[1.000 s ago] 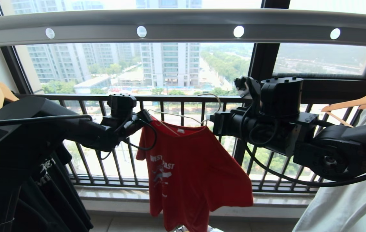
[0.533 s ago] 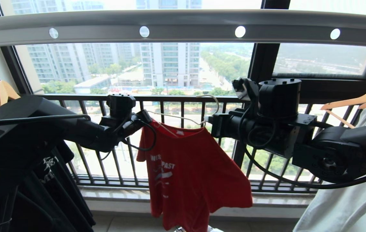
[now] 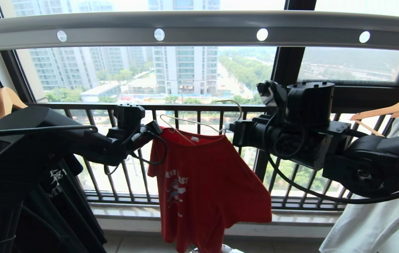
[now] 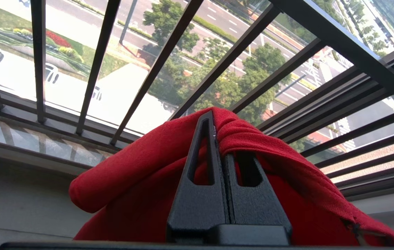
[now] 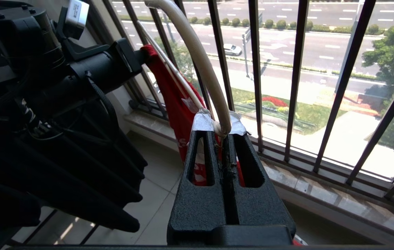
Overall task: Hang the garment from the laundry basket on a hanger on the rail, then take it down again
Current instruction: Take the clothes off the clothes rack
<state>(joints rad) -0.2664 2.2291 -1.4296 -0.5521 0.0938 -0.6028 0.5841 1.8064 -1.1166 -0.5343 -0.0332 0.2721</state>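
Observation:
The red garment hangs below the rail, in front of the window bars. My left gripper is shut on its shoulder; in the left wrist view the gripper pinches a fold of the red garment. My right gripper is shut on the neck of the white hanger, whose hook is free under the rail. In the right wrist view the gripper clamps the taped neck of the hanger, with the garment beyond. The laundry basket is out of view.
Black clothes hang from a wooden hanger at the left. A white shirt hangs from another wooden hanger at the right. The dark window railing runs close behind both grippers.
The whole view has hardly shifted. The shoulder held by my left gripper has edged a little to the left. Both grips are unchanged.

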